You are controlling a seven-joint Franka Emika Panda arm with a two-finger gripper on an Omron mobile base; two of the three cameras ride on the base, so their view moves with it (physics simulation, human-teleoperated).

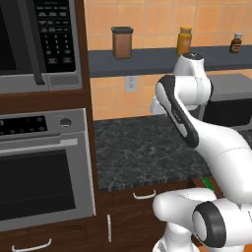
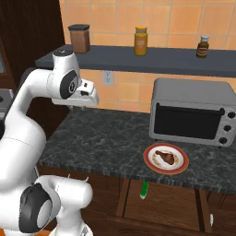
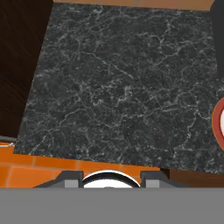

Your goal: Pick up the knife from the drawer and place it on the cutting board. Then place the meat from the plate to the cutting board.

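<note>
The knife's green handle lies in the open drawer below the counter edge, its blade hidden under the counter; a sliver of green also peeks out beside my arm. The plate sits on the counter in front of the toaster oven, with the meat on it. Its orange-red rim shows at the right edge of the hand view. My gripper hangs high over the left part of the counter, far from plate and drawer. Its fingertips stand wide apart and hold nothing, so my gripper is open. The cutting board is out of view.
A silver toaster oven stands at the back right of the dark stone counter. A shelf above carries three jars. A microwave and a wall oven fill the tall cabinet on the left.
</note>
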